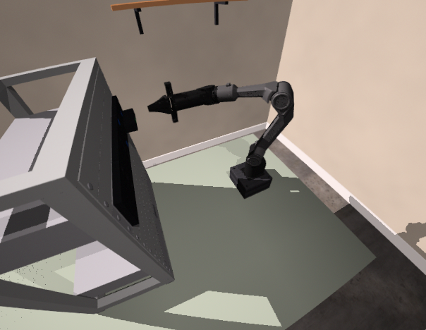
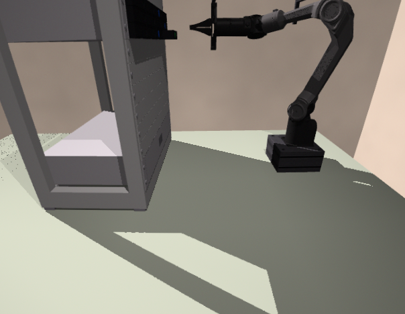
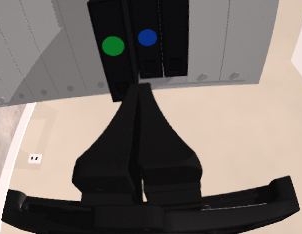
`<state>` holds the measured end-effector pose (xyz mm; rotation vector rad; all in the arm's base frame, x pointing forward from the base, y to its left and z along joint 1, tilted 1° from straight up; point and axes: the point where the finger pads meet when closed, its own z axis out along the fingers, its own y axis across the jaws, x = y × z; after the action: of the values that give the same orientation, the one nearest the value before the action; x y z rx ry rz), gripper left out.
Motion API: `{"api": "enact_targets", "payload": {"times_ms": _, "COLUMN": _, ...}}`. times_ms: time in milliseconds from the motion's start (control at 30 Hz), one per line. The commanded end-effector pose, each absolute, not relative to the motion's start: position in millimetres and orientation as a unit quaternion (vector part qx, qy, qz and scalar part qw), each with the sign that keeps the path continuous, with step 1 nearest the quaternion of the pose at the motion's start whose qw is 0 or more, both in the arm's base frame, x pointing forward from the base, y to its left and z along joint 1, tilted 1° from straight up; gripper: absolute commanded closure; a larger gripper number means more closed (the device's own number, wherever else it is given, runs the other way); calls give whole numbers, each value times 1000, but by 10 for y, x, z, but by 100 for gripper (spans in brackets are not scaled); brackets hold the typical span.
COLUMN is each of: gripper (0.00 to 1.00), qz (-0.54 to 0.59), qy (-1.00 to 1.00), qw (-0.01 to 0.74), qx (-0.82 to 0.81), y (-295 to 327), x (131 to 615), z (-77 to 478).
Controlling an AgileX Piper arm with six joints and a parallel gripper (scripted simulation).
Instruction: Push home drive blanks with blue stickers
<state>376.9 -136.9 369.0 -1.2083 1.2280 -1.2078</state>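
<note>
The grey rack point(image 1: 82, 117) point(image 2: 111, 67) point(image 3: 55, 28) stands at the left and carries the black storage chassis point(image 1: 122, 184) point(image 2: 141, 17) high in its front. One blank with a green sticker point(image 3: 113, 45) point(image 2: 175, 33) stands out of the chassis front; it also shows in the top view point(image 1: 130, 120). Right beside it, the blank with a blue sticker point(image 3: 147, 37) sits level with the blanks on its other side. My gripper point(image 1: 149, 106) point(image 2: 192, 27) point(image 3: 141, 94) is shut and empty. It points at the chassis front from a short way off and touches nothing.
The arm's base point(image 1: 250, 180) point(image 2: 297, 158) stands on the floor to the right of the rack. Grey cover panels point(image 2: 151, 101) fill the rack front below the chassis. A wooden shelf point(image 1: 163, 3) hangs on the back wall above the arm.
</note>
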Motion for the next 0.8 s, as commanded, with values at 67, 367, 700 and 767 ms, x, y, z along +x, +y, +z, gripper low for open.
{"api": "enact_targets", "payload": {"times_ms": 67, "gripper": 100, "qz": -498, "qy": 506, "qw": 496, "qx": -499, "y": -1367, "x": 3604, "z": 3698}}
{"api": "enact_targets", "payload": {"times_ms": 367, "gripper": 100, "qz": -498, "qy": 506, "qw": 496, "qx": -499, "y": -1365, "x": 3500, "z": 3705}}
{"api": "enact_targets", "payload": {"times_ms": 700, "gripper": 100, "qz": -498, "qy": 506, "qw": 496, "qx": -499, "y": -1354, "x": 3031, "z": 3749}}
{"api": "enact_targets", "payload": {"times_ms": 767, "gripper": 100, "qz": -498, "qy": 506, "qw": 496, "qx": -499, "y": -1354, "x": 3031, "z": 3749}}
